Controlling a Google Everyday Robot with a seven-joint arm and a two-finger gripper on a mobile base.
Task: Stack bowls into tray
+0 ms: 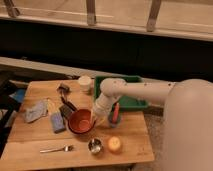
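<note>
One orange-red bowl (80, 120) sits upright on the wooden tabletop (30, 145), mouth facing up, just left of the claw (98, 120), which hangs at its right rim; whether the claw is spread or pressed together cannot be told. One green tray (131, 101) lies behind the arm, its long axis running left to right. One white cup (85, 82), one metal cup (95, 145) and one fork (56, 149) are also there.

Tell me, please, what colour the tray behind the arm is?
Green, seen in the camera view: the tray. The claw is at the orange-red bowl's rim.
</note>
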